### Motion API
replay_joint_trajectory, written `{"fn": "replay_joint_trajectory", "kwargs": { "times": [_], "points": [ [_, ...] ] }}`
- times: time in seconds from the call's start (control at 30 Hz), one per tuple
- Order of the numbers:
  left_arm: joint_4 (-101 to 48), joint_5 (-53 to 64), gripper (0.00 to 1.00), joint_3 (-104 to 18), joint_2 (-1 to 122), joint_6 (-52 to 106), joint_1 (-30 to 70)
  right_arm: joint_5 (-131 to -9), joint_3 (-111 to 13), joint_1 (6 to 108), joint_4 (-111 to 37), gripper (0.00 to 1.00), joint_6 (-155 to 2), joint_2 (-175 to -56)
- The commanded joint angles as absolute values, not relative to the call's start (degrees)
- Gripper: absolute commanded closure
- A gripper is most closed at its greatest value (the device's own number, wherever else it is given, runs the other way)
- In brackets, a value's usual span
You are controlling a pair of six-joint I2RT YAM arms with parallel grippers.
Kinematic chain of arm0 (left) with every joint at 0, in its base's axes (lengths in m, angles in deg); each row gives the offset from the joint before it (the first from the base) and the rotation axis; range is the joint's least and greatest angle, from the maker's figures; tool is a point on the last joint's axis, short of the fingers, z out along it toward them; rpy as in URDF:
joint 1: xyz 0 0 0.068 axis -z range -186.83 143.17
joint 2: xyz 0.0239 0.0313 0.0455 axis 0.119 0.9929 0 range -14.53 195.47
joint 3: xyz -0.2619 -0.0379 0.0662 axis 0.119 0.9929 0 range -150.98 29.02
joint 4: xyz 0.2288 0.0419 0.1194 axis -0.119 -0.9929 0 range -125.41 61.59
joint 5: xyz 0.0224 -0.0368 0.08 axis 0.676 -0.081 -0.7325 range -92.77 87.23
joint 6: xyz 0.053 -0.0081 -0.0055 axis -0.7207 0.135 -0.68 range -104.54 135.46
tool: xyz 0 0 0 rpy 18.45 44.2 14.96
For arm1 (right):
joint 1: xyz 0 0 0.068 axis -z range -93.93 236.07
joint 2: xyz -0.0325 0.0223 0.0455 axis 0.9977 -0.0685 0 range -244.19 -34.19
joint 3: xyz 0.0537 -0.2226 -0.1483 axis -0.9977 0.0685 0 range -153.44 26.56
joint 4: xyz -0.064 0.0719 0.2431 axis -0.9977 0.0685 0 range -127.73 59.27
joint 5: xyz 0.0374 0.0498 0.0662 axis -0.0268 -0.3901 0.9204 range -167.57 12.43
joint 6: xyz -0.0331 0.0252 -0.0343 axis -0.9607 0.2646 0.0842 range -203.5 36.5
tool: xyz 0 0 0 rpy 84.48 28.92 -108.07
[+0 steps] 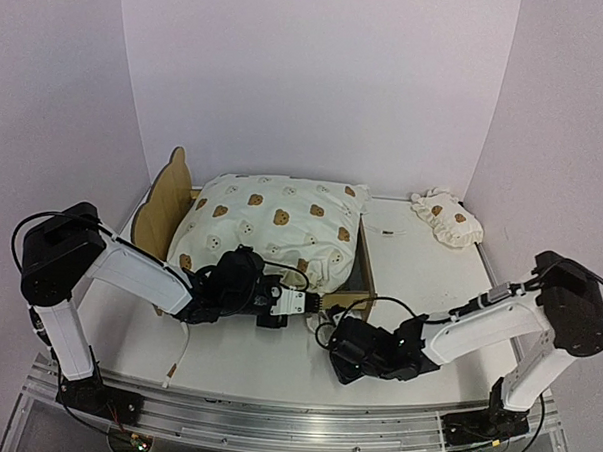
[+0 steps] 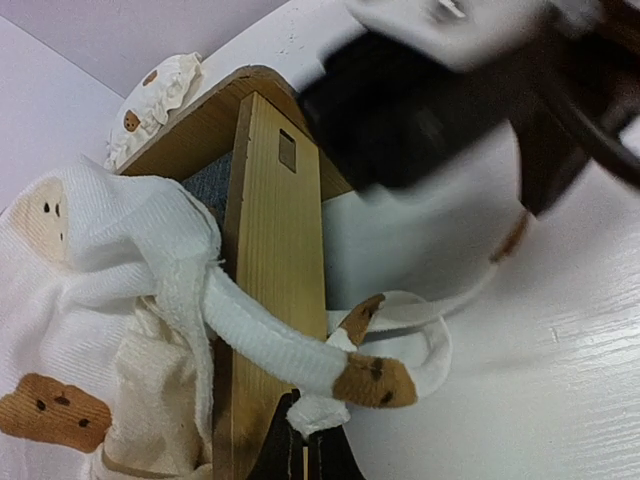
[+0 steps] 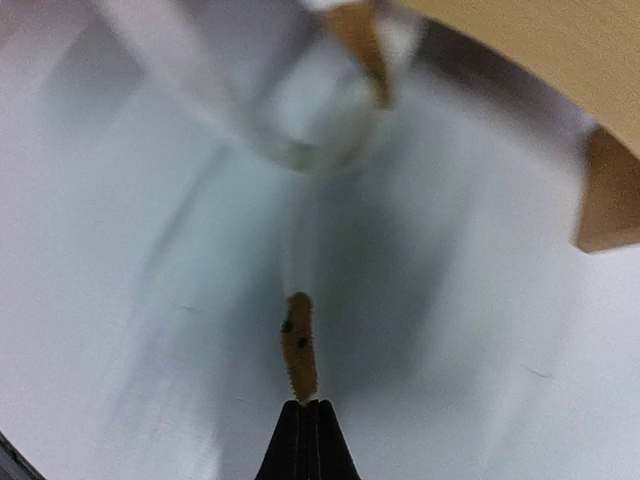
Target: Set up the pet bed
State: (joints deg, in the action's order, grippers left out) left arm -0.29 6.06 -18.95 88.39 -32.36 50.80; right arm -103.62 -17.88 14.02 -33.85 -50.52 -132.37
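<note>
Where the jaws meet, both entries read as clenched. The left gripper (image 2: 303, 462) is pinched on a white tie string (image 2: 262, 340) at the near corner post of the pet bed (image 2: 272, 230). The right gripper (image 3: 308, 440) is nipped on the brown-tipped end of a second tie string (image 3: 298, 345), just outside that same corner. The right wrist view is blurred, so how deep that grip sits cannot be told.

Pet bed: stands on the table (image 1: 419, 276) with its headboard at its left end. The cushion (image 1: 271, 230) fills the frame and bulges above it.

Hazards, as judged:
- The second tie string is held only by its tip, so a firm pull may slip it free.
- A pull away from the bed could lift the cushion's corner out or drag the light frame.
- Both wrists crowd one corner, so contact or tangled strings seem likely.

Count:
- Pet bed, one.
- Cushion, one.
- Small pillow (image 1: 445, 218), one, well apart beyond the bed's far right corner.
- Tie strings, two held, plus two loose strings, one trailing near the bed's near-left corner and one off its right side.
- Grippers, two.
</note>
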Motion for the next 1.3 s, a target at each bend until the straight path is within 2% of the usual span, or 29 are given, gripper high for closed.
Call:
{"fn": "replay_joint_trajectory", "kwargs": {
  "times": [0.0,0.23,0.37,0.53,0.8,1.07,1.17,1.23,1.27],
  "points": [
    [-4.3,6.1,1.0,-21.2,84.8,-29.0,51.3,-111.8,-15.5,19.9,-21.2,1.0,-48.9,-119.3],
    [-10.5,7.2,1.0,-20.7,83.9,-26.5,54.5,-116.1,-15.8,29.9,-9.5,1.0,-54.5,-99.2],
    [-15.8,9.8,1.0,-17.9,83.2,-30.6,56.4,-116.6,-19.1,33.0,-7.4,1.0,-59.9,-94.4],
    [-16.0,10.4,1.0,-10.1,81.5,-45.1,58.1,-112.8,-24.7,37.4,-6.6,1.0,-66.2,-97.3],
    [-22.2,9.8,1.0,-5.2,82.9,-56.9,59.2,-105.0,-29.5,44.3,-5.4,1.0,-67.2,-101.5],
    [-24.2,9.4,1.0,-3.8,83.5,-57.7,59.6,-98.6,-27.9,48.5,-3.3,1.0,-63.7,-100.7],
    [-23.9,9.8,1.0,-5.1,83.4,-54.7,59.6,-92.3,-26.7,48.6,-2.0,1.0,-64.0,-101.3],
    [-24.6,9.3,0.89,-7.4,83.0,-50.9,59.6,-83.7,-25.3,48.6,0.2,0.96,-64.7,-102.2],
    [-25.9,9.1,0.8,-8.8,82.8,-49.3,59.6,-78.1,-24.2,48.5,1.2,0.9,-65.0,-102.7]
  ]
}}
